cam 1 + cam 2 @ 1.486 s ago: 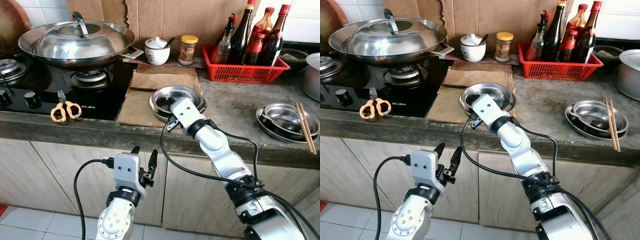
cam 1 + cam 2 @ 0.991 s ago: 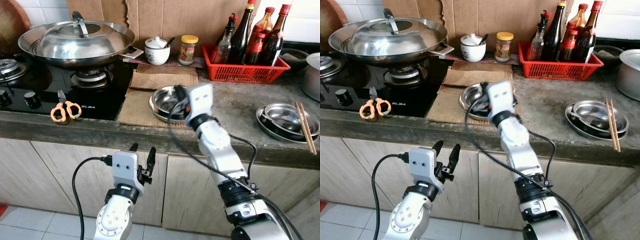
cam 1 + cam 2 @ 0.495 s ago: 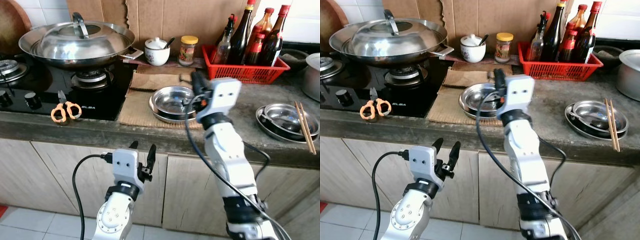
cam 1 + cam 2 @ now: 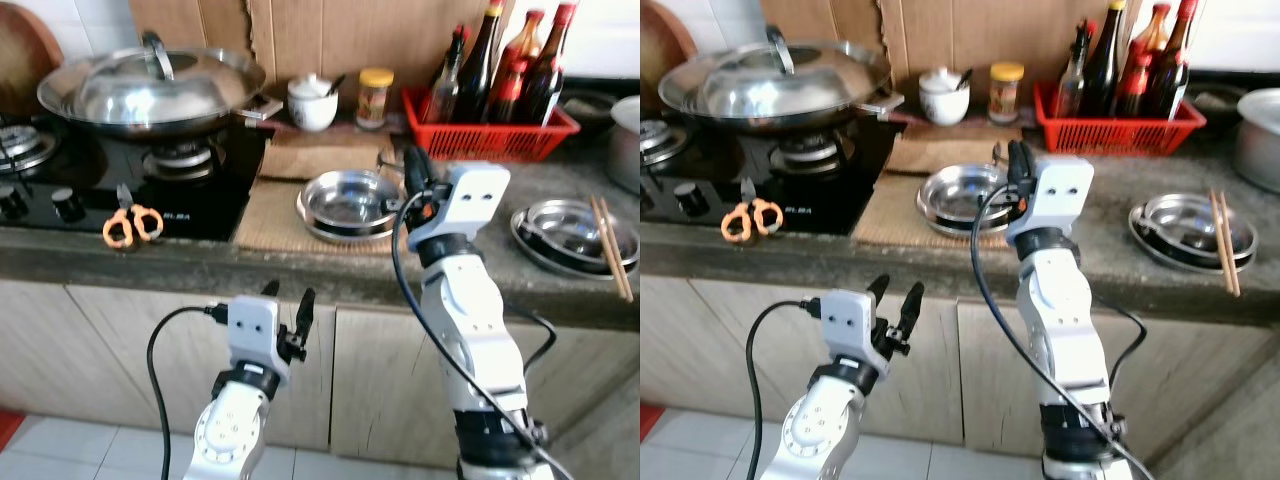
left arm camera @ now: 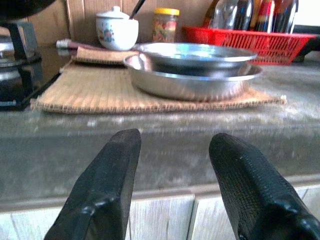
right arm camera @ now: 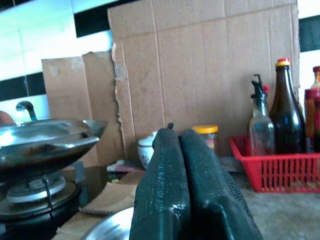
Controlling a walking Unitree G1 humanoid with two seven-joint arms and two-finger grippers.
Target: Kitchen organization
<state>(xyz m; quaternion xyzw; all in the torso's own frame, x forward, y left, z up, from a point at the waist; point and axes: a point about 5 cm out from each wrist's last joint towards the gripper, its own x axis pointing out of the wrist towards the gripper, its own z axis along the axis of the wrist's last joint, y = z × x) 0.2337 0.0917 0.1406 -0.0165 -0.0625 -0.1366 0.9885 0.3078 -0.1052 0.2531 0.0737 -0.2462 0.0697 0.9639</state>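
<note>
Right hand point(image 4: 1014, 160) pressed together, empty, raised beside steel bowls point(image 4: 348, 203); chopsticks point(image 4: 610, 248) point front-to-back

Both arms are silver-grey, built of rounded segments joined by black collars; each wrist ends in a boxy pale housing with two small dark screw holes; a black cable loops from each housing; the long fingers point(image 5: 105, 195) are black with a pebbled texture.

One wok point(image 4: 150, 92), one scissors point(image 4: 131, 222), one red basket point(image 4: 490, 135), two jars point(image 4: 374, 97).
</note>
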